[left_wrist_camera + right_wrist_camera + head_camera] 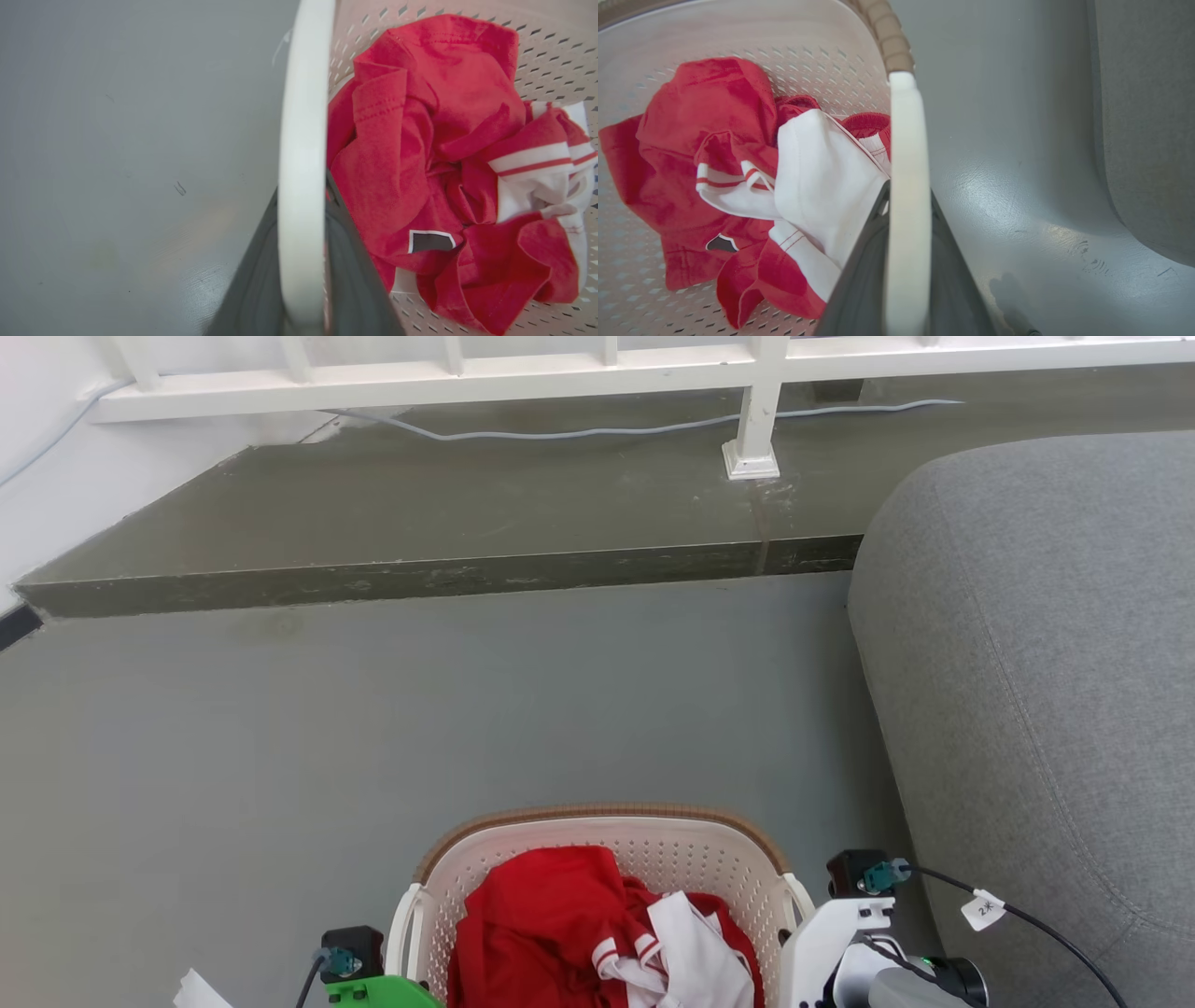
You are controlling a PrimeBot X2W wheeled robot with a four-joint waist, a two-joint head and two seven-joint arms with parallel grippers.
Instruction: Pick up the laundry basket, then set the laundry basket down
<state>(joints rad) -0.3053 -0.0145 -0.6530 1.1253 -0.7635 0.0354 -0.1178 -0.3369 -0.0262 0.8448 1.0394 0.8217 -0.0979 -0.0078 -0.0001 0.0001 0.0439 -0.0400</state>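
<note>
Laundry basket has two white handles, one pinched in the left tool, one in the right tool.

Head camera is looking down on the basket; wrist cameras are hugging its handles, sharing the clothes.

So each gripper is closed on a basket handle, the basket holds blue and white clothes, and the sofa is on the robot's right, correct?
Not quite: the head view shows the clothes are red and white, not blue. Otherwise yes: the left gripper and right gripper each clamp a handle of the basket, with the sofa on the robot's right.
</note>
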